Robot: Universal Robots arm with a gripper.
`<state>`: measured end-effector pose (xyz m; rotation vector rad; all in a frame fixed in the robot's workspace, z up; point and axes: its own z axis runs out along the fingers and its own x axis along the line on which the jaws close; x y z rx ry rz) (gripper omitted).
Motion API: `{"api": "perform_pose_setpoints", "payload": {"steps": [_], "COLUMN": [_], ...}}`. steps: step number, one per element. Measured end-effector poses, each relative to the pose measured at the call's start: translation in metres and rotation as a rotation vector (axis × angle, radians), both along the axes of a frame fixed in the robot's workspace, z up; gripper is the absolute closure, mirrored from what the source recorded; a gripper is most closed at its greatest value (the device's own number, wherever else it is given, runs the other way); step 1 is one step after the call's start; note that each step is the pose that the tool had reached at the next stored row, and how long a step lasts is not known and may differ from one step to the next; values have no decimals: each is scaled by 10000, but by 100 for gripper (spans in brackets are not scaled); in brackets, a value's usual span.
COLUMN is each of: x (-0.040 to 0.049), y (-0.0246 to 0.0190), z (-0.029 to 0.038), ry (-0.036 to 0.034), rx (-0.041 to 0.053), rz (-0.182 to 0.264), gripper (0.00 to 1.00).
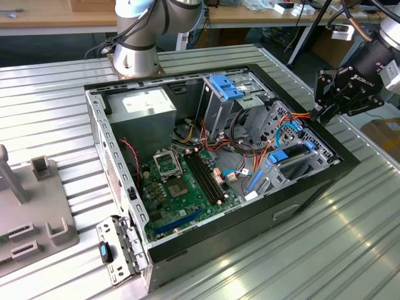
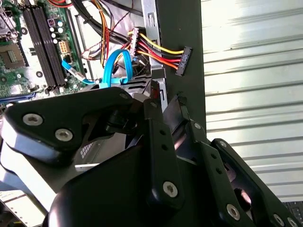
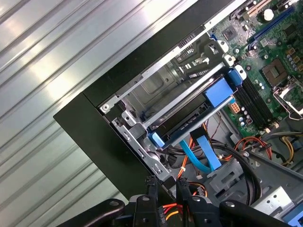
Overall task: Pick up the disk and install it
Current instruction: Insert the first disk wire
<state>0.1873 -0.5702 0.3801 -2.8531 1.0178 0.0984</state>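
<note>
1. Nearest lay the ribbed metal surface (image 1: 350, 250), which carried an open computer case (image 1: 312, 187) with its motherboard (image 1: 181, 187) exposed.
2. The disk (image 3: 187, 118) sat in the metal drive cage (image 3: 156, 90) at the case's near corner, on the exterior view's right. Its dark slab lay flat between the cage rails, and its bright blue carrier frame showed along the edge.
3. Judging by that, the pick-up and the placing looked done, because the disk lay in its bay rather than in the grip. Whether it was pushed fully home, or whether any cable was plugged into it, could not be told.
4. Just beyond the cage, the pincer (image 1: 320, 114) hovered over the case's right-hand wall. In the first wrist view its fingertips (image 3: 151, 189) stood a little apart with nothing clamped between them, clear of the disk.
5. A loose power connector (image 2: 183, 57) on red and yellow wires hung close under the pincer, though contact could not be made out.
6. Farthest off, the arm's base (image 1: 134, 56) stood behind the case.
</note>
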Motion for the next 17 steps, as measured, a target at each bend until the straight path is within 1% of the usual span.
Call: {"api": "perform_pose_setpoints", "payload": {"steps": [3,4,5,6,7,8,14,16,17], "x": [-1,-5,-13,-31,-56,-60,-57,-50,-42], "y": [-1,-2,-2,-2,-2,-1,-1,3,11], "z": [-1,-1,-1,0,0,-1,-1,-1,0], "ry": [0,-12,-48,-166,-323,-358,-361,-360,-359], "rx": [2,6,31,104,234,264,264,265,265], "rz": [-1,-2,1,13,27,31,42,82,131], "gripper": [70,70,70,70,70,70,70,70,70]}}
